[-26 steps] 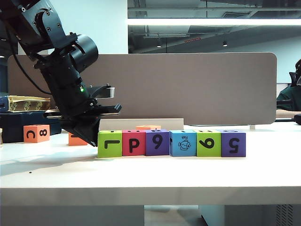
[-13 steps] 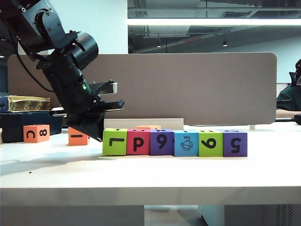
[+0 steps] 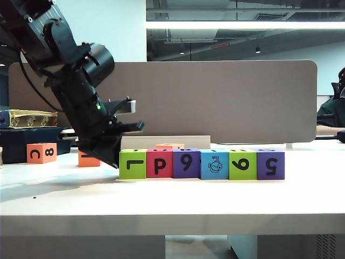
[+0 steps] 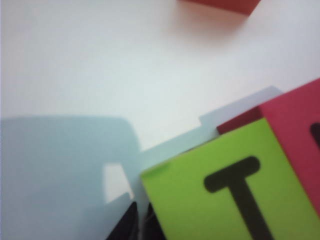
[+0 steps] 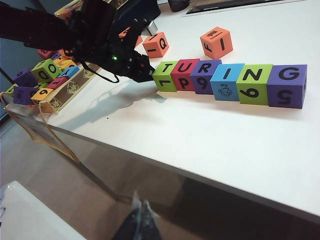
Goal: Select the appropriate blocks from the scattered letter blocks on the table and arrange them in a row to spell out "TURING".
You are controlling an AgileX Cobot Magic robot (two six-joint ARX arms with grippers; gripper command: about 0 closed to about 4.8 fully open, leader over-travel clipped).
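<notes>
Table [image 3: 226,199] carries the finished row [image 3: 201,164] — six blocks touching, tops reading T-U-R-I-N-G in the right wrist view. Over the last second the row slid slightly right in the exterior view; left gripper [image 3: 110,154], clenched and empty, sits against the row's T end, the lime T block [image 4: 230,200] — reads as final tidying. Right gripper [image 5: 140,220] hangs off the table, well clear; jaws together. Count: two lime, two purple, one red, one blue; three orange strays behind the row.

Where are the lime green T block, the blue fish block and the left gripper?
Lime green T block [image 5: 165,71], right wrist view, top face.
Blue fish block [image 3: 214,165], exterior view, front face with the fish.
Left gripper [image 3: 110,156], exterior view, shut fingertips beside the row's end.
</notes>
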